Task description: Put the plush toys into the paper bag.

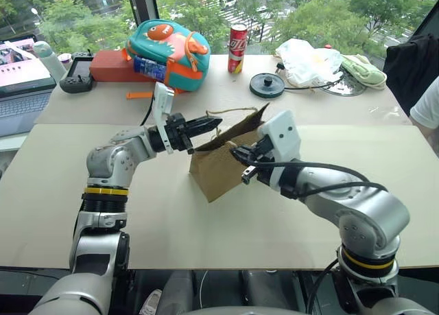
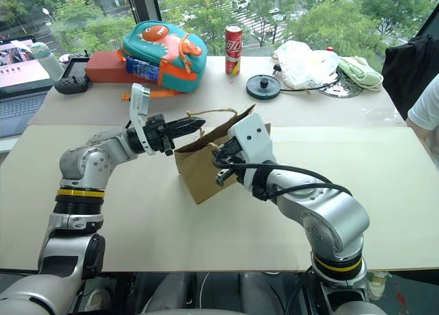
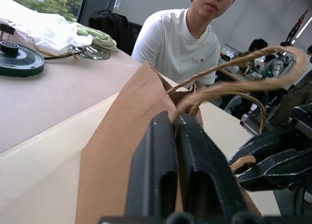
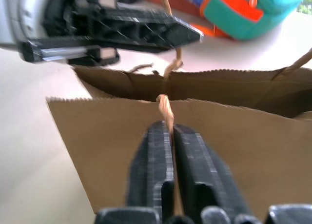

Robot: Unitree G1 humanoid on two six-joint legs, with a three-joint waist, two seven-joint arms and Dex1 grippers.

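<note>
From the head camera, the paper bag (image 1: 219, 165) stands open-mouthed near the middle of the worktop (image 1: 82, 212), and everything else is placed from it. The left end effector (image 1: 206, 126) reaches across the bag's mouth from the left, level, its tip at the thin cord handle (image 1: 230, 112) that arches above the rim. The right end effector (image 1: 241, 165) presses against the bag's near wall from the right. Well behind the bag, a teal-and-orange backpack (image 1: 168, 54) lies at the worktop's far edge, a red can (image 1: 237, 49) stands just right of it, and farther right sit a dark round disc (image 1: 267, 85), a white plastic bag (image 1: 306, 60) and a pale green cloth (image 1: 363, 69). A laptop (image 1: 20, 71) sits far to the bag's left.

In the left wrist view, that arm's two black fingers (image 3: 156, 180) lie together with almost no gap, their tips at the bag's rim where a tan cord runs off; whether the cord is actually pinched there is hard to judge. A person in a white shirt (image 3: 180, 41) sits beyond the bag.

In the right wrist view, that arm's fingers (image 4: 153, 170) are clamped on a tan cord handle (image 4: 165, 109) rising along the bag's near wall. The bag's interior is dark, and I cannot tell whether the plush toys are inside.
</note>
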